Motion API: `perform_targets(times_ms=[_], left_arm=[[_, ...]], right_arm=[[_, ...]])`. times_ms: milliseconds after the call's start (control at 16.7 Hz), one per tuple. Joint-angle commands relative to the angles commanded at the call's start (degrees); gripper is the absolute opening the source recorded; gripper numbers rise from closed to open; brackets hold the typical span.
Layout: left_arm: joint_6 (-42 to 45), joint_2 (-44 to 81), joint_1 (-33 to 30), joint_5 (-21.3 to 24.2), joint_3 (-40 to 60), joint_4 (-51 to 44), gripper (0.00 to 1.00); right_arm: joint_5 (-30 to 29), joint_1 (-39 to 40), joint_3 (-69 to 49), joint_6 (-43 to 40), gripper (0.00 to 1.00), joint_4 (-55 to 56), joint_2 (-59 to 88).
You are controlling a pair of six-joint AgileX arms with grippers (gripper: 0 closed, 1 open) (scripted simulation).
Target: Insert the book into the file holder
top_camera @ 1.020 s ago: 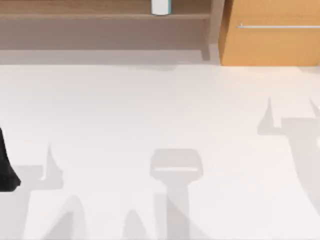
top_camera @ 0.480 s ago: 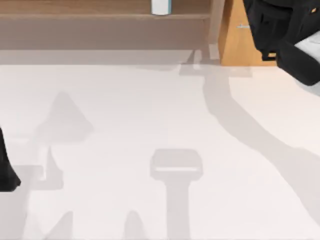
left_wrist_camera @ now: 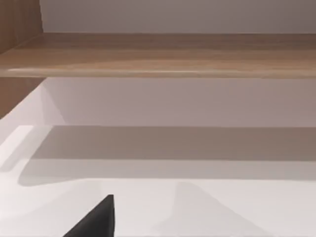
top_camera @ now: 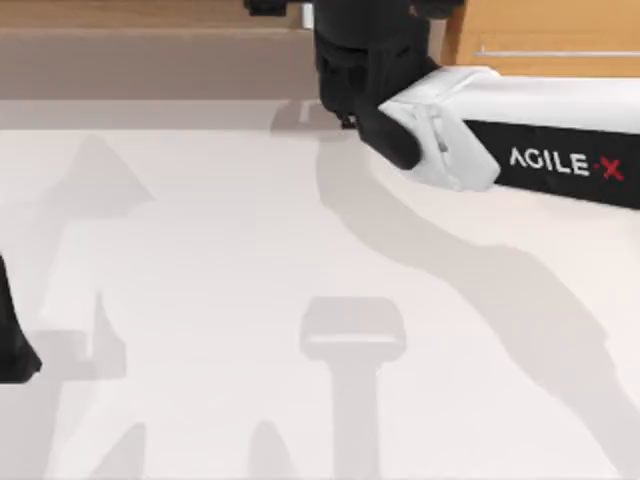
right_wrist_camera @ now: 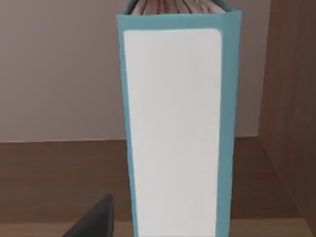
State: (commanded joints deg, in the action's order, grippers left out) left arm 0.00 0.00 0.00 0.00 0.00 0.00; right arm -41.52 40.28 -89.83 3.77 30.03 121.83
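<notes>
The book (right_wrist_camera: 175, 133) stands upright on the wooden shelf, a white spine with a light blue border, close in front of my right wrist camera. My right gripper (top_camera: 335, 30) reaches over the shelf at the top centre of the table, right at the book's spot, and its black body covers the book from above. Whether it touches the book I cannot tell. My left gripper (top_camera: 12, 340) stays parked at the left edge of the table. The file holder is out of view.
A long wooden shelf (top_camera: 150, 40) runs along the back, with a side wall (right_wrist_camera: 291, 123) just beside the book. An orange-brown cabinet (top_camera: 560, 80) with a metal handle stands at the back right. The white table (top_camera: 200, 250) spreads in front.
My right arm has swung in from the back right to the shelf at the top centre and now covers the book. The left arm has not moved.
</notes>
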Motion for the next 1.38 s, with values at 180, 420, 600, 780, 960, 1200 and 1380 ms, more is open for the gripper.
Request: perform_targets(times_ms=[180,420,600,780,960,1200,1380], left_arm=[[0.00,0.00,0.00,0.00,0.00,0.00,1.00],[0.00,0.00,0.00,0.00,0.00,0.00,1.00],[0.00,0.00,0.00,0.00,0.00,0.00,1.00],[0.00,0.00,0.00,0.00,0.00,0.00,1.00],[0.00,0.00,0.00,0.00,0.00,0.00,1.00],[0.00,0.00,0.00,0.00,0.00,0.00,1.00],[0.00,0.00,0.00,0.00,0.00,0.00,1.00]], right_arm=[[-0.53,0.02,-5.83,-2.65,1.00,3.05,7.58],[-0.57,-0.14,-8.50,-4.17,1.00,4.67,10.93],[-0.57,-0.14,-8.50,-4.17,1.00,4.67,10.93],[-0.35,-0.38,-9.14,-4.15,1.00,4.30,11.26],[0.37,-1.10,-12.51,-4.20,1.00,2.94,13.18],[0.86,-1.61,-14.61,-4.21,1.00,2.02,14.36],[0.86,-1.61,-14.61,-4.21,0.92,2.02,14.36]])
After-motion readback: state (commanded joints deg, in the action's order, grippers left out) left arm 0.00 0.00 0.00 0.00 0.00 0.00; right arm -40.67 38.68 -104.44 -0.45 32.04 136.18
